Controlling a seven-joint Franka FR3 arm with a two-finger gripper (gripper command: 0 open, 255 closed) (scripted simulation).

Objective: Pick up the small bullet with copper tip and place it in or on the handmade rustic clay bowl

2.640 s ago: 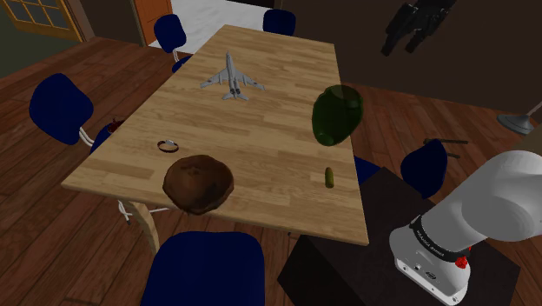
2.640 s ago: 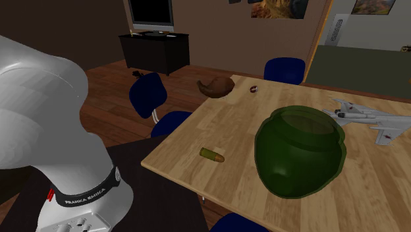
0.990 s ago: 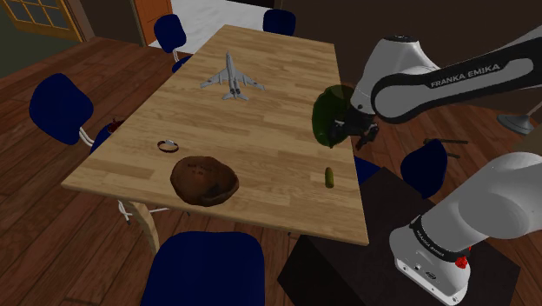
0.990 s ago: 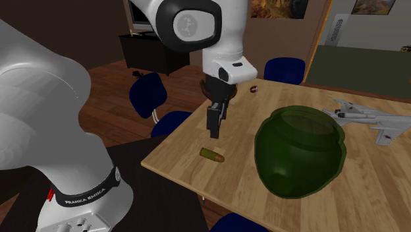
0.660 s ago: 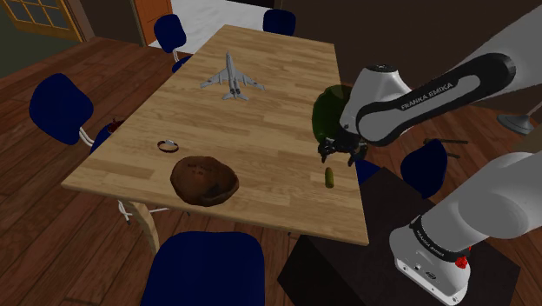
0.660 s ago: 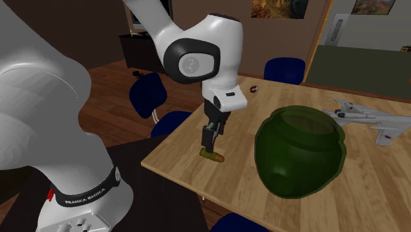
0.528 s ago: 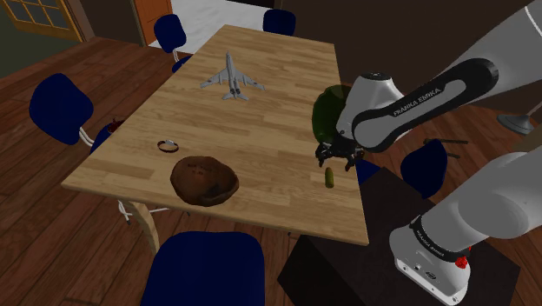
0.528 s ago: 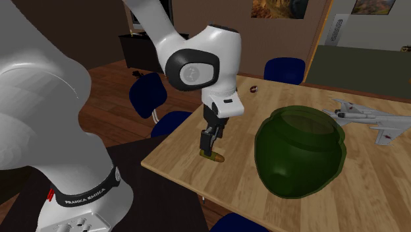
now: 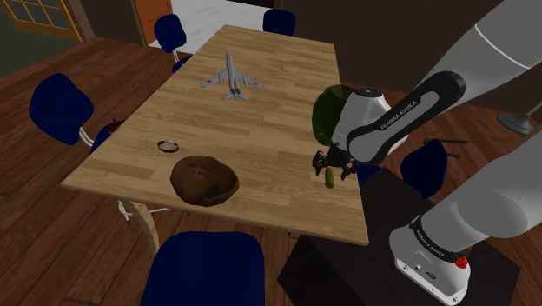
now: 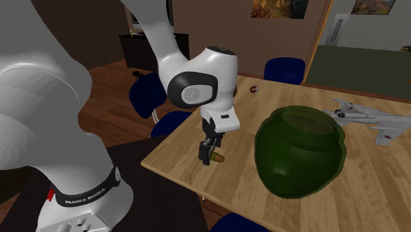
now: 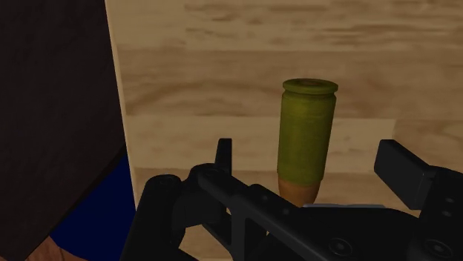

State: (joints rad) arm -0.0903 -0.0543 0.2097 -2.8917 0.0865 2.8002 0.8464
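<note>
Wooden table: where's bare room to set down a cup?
Widest bare wood lies mid-table, between the grey toy jet, the dark green jar and the brown rough bowl. Crowded near the edge where the black tool straddles the olive bullet.

You are looking at a dining room in a private house: a long wooden worktop (image 9: 278,78) stands on a dark plank floor (image 9: 52,226), ringed by blue chairs (image 9: 59,106). In the second exterior view a television (image 10: 151,13) sits on a dark cabinet (image 10: 155,53) against the far wall, a framed picture (image 10: 276,8) hangs beside a wood-framed doorway (image 10: 326,26), and in the shoulder view a glazed door (image 9: 39,16) shows at the upper left. On the worktop lie household odds and ends: a brown bowl (image 9: 204,181), a green jar (image 10: 300,151) and a toy jet (image 9: 231,76).
</note>
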